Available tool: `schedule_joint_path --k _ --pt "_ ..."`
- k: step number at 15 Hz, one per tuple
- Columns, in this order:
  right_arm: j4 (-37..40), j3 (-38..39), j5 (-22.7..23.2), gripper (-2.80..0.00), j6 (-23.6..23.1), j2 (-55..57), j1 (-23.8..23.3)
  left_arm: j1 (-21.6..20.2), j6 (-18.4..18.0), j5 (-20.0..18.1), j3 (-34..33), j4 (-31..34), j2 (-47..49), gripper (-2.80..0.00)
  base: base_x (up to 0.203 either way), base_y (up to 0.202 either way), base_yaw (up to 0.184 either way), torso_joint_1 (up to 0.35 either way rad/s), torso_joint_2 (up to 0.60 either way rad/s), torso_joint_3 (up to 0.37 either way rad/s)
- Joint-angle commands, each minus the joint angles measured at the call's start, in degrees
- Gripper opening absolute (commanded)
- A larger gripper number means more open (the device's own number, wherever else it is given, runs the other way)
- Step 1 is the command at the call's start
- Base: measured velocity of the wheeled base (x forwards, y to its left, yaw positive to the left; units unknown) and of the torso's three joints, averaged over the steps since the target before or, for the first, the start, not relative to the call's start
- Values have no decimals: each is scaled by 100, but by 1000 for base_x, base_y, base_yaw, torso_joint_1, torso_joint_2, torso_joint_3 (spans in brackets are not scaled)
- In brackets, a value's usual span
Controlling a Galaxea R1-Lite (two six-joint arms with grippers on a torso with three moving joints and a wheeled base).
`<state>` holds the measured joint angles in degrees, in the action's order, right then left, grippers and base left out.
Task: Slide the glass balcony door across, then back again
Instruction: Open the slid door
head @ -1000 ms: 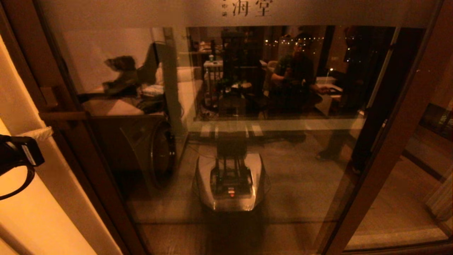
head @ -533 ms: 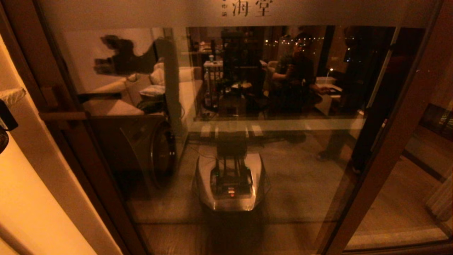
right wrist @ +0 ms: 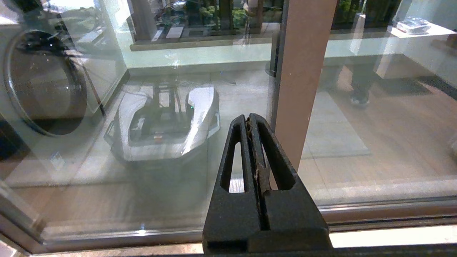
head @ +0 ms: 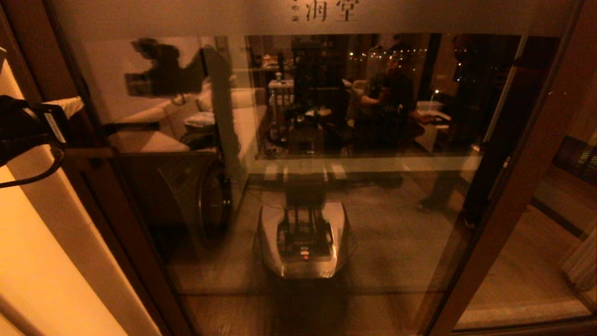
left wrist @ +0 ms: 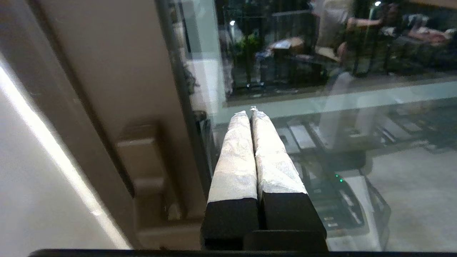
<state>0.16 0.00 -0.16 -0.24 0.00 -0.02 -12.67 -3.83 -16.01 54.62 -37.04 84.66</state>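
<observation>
In the head view, the glass balcony door (head: 303, 154) fills almost the whole scene in front of us. Its brown wooden frame runs down on the left and slants down on the right, and the frosted band (head: 298, 16) along its top carries dark Chinese characters. Our left gripper (head: 70, 106) sits at the left edge, up against the left side of the door frame, just above the wooden pull handle (head: 88, 152). Our own base (head: 303, 240) shows as a reflection low in the glass. To the left of the door we see a pale wall (head: 42, 261). Our right arm does not show in this view.

In the left wrist view, our left gripper (left wrist: 252, 114) has its two wrapped fingers (left wrist: 235, 153) pressed flat together, with nothing between them. The tips point at the glass of the door (left wrist: 321, 107), and we cannot tell whether they touch it. The blocky pull handle (left wrist: 141, 160) lies just beside the fingers on the frame, not gripped.

In the right wrist view, our right gripper (right wrist: 249, 119) is likewise closed on nothing, its black fingers (right wrist: 235, 157) meeting along the middle. It hangs near the door (right wrist: 107, 125), low down by the bottom rail (right wrist: 375, 210), in front of a brown upright post (right wrist: 303, 71).
</observation>
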Motion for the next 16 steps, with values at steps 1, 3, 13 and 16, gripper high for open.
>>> schedule_joint_path --k 1,3,13,16 --pt "2 0 -2 -280 -2 9 1 54 -3 90 180 -31 446 -280 0 0 0 0 0 0" --pt "2 0 -2 -280 -2 9 2 45 -3 98 165 -31 461 -280 0 0 0 0 0 0" --pt "2 0 -2 -280 -2 9 -2 45 -39 90 -557 -43 449 -280 0 0 0 0 0 0" --pt "-6 0 -2 -280 -2 9 2 45 -41 82 -903 -283 464 -280 0 0 0 0 0 0"
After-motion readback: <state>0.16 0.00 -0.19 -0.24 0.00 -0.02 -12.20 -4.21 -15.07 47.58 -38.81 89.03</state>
